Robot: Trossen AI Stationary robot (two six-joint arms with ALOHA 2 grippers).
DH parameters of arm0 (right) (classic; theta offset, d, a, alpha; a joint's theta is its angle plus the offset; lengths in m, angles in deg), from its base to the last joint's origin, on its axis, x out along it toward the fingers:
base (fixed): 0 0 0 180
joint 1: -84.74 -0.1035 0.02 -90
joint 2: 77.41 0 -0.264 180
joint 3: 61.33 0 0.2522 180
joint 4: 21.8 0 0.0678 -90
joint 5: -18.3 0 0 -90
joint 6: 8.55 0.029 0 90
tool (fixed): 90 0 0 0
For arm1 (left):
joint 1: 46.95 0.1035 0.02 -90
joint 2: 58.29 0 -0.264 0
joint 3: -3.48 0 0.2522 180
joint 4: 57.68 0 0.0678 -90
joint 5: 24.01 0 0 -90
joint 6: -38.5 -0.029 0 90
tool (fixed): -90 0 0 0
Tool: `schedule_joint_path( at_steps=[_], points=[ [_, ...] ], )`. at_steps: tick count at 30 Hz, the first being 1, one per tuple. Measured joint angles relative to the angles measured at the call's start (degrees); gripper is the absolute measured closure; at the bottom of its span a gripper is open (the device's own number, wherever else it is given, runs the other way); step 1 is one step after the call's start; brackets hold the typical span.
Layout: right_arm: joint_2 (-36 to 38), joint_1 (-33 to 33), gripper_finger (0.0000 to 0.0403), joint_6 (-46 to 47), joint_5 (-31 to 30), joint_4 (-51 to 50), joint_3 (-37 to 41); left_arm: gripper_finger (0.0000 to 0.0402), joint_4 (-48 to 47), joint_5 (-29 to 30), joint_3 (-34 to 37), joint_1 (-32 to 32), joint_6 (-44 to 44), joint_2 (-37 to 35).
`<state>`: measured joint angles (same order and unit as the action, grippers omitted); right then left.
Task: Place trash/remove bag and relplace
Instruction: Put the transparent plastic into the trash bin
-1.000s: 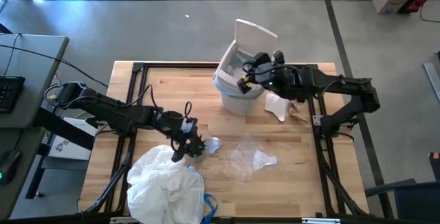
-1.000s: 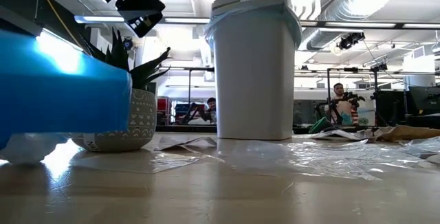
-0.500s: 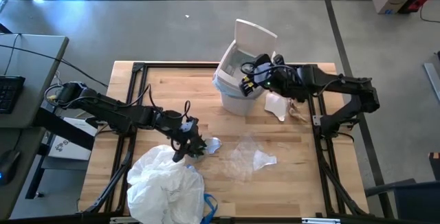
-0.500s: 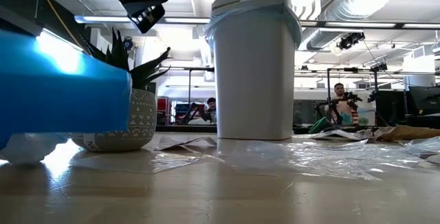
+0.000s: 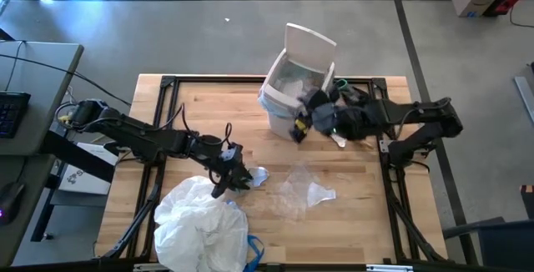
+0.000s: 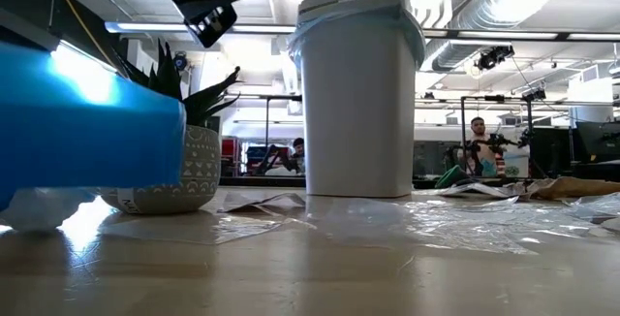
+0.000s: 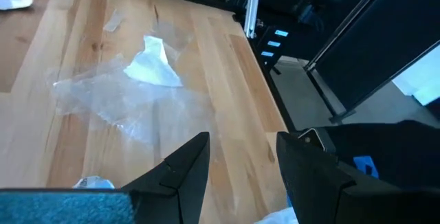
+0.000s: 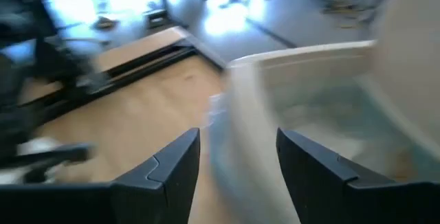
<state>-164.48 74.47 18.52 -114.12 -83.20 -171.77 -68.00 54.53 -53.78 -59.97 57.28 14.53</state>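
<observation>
Right hand (image 5: 302, 124), fingers apart and empty, hangs beside the white bin (image 5: 288, 97) with its blue bag (image 6: 302, 40). Clear wrappers (image 5: 302, 190) lie nearer the front; left hand (image 5: 234, 176), open, hovers over the potted plant (image 6: 179, 151).

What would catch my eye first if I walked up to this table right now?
Probably the white bin standing at the table's far edge with its lid tipped up and a pale blue liner folded over its rim, the right tool open just beside it. Next, the big crumpled white bag heaped at the near edge, with the left tool open above it.
</observation>
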Motion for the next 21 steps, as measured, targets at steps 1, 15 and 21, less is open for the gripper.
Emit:
schedule_joint_path(
  at_steps=[1, 15, 21],
  points=[
    [0.00, -1.40, 0.0222, 0.74, 1.05, -0.02, 0.00, 0.0248, 0.19, 0.02, 0.00, -0.15, 0.00, 0.71],
    [-10.04, -21.53, 0.0222, 16.23, 0.44, -1.64, 0.00, 0.0248, 14.76, -2.96, -4.12, -1.93, -5.68, 19.68],
    [-16.81, -26.61, 0.0222, 24.63, -1.68, -1.86, 0.00, 0.0248, 12.37, -2.82, -10.29, -4.04, -11.73, 28.53]
  ],
)
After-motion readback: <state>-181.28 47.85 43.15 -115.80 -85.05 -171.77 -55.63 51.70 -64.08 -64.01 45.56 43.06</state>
